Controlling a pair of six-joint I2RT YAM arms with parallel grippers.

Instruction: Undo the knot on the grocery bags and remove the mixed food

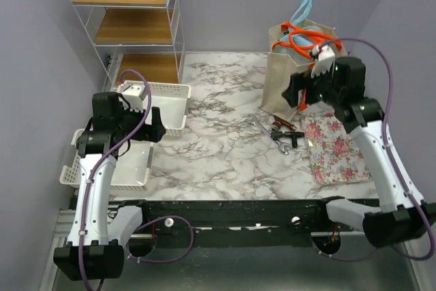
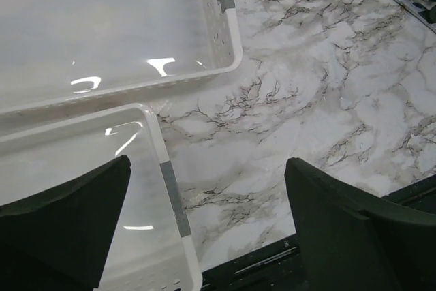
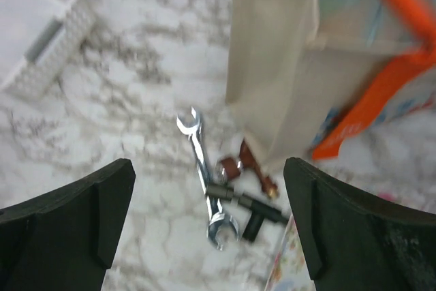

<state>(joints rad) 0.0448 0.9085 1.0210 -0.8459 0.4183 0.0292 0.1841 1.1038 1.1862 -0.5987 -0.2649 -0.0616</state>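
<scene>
Tote (image 1: 278, 83) upright at the far right of the marble table (image 1: 218, 158), orange handles (image 1: 303, 34) on top, blue plastic bag (image 1: 304, 6) poking out. Right gripper (image 3: 208, 226) hovers just beside its front, fingers spread wide, holding nothing, a wrench (image 3: 203, 161) below. Left gripper (image 2: 208, 219) hangs over the white baskets (image 2: 235, 52), also wide and empty.

Plain lavender walls (image 1: 231, 5) close the scene at the far side and on both flanks. A white marble-patterned table (image 1: 218, 158) with grey veins fills the middle, a black rail (image 1: 231, 212) along its near edge. A white wire shelf unit (image 1: 133, 26) with wooden boards stands at the table's far left corner. The light is soft and even.
</scene>
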